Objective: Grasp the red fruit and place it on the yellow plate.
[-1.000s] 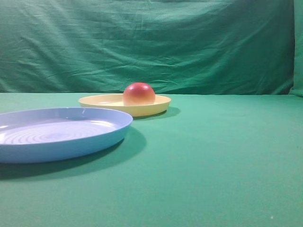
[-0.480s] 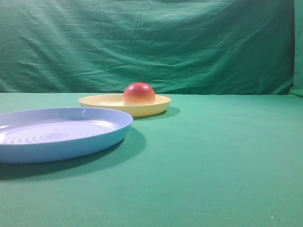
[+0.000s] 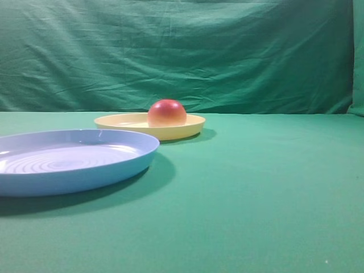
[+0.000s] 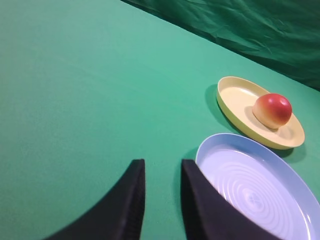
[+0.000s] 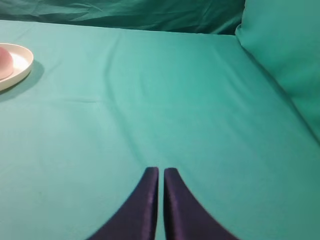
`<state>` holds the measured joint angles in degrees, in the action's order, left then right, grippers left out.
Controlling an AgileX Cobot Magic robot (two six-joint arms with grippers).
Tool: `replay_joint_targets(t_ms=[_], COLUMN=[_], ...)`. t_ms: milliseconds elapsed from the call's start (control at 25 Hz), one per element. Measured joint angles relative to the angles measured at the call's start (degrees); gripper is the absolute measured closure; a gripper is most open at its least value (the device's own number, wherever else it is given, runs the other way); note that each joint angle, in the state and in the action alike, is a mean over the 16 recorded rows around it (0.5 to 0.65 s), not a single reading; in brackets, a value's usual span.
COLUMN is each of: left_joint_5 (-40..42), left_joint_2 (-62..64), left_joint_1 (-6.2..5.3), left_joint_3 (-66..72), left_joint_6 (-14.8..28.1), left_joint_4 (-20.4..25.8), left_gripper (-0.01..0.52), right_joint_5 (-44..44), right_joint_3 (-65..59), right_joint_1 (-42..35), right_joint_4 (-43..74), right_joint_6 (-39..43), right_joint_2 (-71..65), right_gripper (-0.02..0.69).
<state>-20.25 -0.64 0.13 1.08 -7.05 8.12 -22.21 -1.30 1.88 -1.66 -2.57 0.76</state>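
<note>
The red fruit (image 3: pixel 167 112) rests flat-side down on the yellow plate (image 3: pixel 125 120), beyond the light-blue plate (image 3: pixel 74 170). Placement appears complete. Left gripper (image 4: pixel 161 200): slightly parted, empty. Right gripper (image 5: pixel 160 200): nearly closed, empty. No further grasp appears required.

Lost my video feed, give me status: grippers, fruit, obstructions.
Left gripper slightly open, empty; right gripper shut, empty. Red fruit resting on yellow plate. Blue plate alongside, nothing blocking.
</note>
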Motion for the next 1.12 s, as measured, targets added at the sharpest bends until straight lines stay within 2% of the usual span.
replay_joint_targets(t_ms=[1120], left_joint_5=[0.00], left_joint_2=[0.00], left_joint_1=[0.00], left_joint_3=[0.00], left_joint_6=[0.00], left_joint_4=[0.00], left_gripper=[0.357], right_joint_5=[-0.17], right_joint_3=[0.00], right_joint_1=[0.00], right_joint_4=[-0.03], right_joint_6=[-0.16], right_joint_2=[0.00], right_gripper=[0.665])
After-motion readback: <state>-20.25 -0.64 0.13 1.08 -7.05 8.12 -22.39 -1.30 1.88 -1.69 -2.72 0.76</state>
